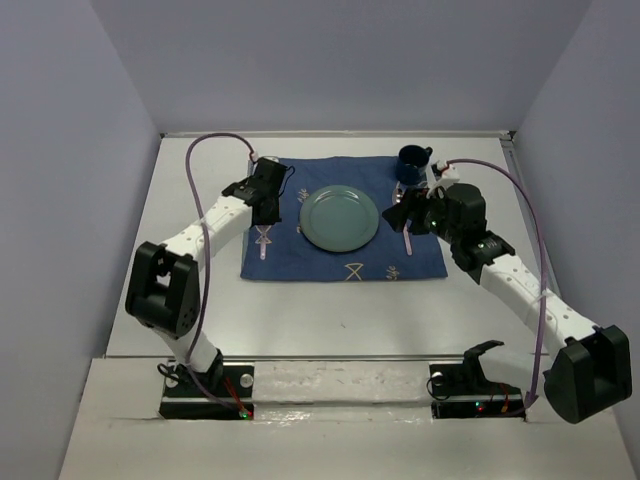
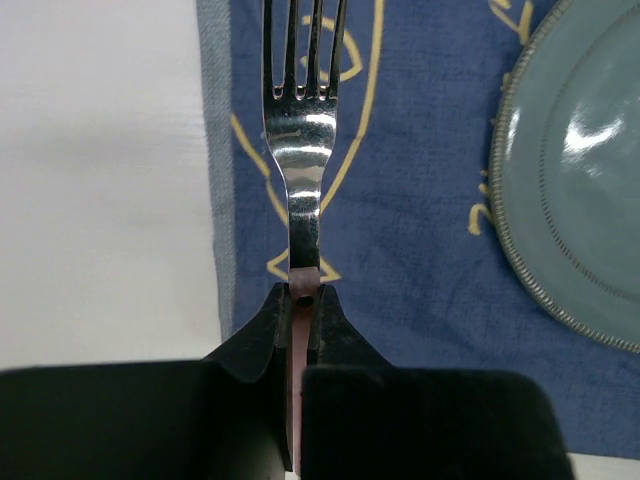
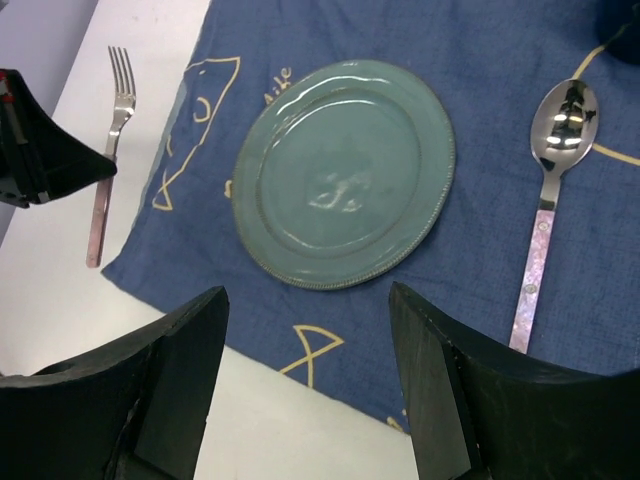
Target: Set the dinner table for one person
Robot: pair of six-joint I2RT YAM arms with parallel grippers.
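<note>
On my feed, the left arm and right arm are white links joined by bulky black housings. A thin purple cable arcs along each. The black bases show tiny green and red lights. The left gripper and right gripper have matte black, wedge-shaped fingers.

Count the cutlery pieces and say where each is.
2. The fork is left of the plate, at the left edge of the cloth, held by the left gripper. The spoon lies on the cloth right of the plate.
</note>
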